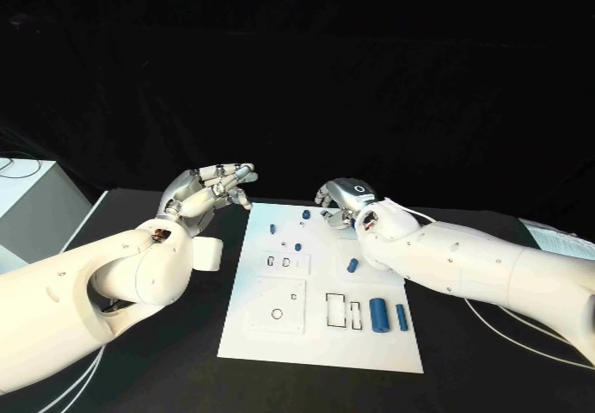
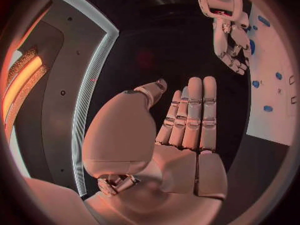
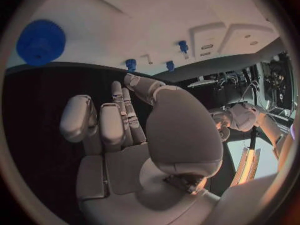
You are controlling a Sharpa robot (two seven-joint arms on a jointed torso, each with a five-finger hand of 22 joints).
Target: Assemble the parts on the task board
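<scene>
You're looking down at a black table (image 1: pixel 149 361) with the white task board (image 1: pixel 325 344) lying in its middle, dark backdrop behind it. Blue parts sit on the board: a thick cylinder (image 1: pixel 378 315) and a slimmer one (image 1: pixel 401 317) near its right edge, small pegs (image 1: pixel 306 214) toward the far end. Your left hand (image 1: pixel 211 194) hovers just off the board's far left corner, fingers extended close together, holding nothing. Your right hand (image 1: pixel 351 202) hangs over the board's far end, fingers loosely curled and empty.

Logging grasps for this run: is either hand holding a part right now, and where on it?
Nothing is held. The left hand is open beside the task board; the right hand, fingers apart, hovers over it.
</scene>
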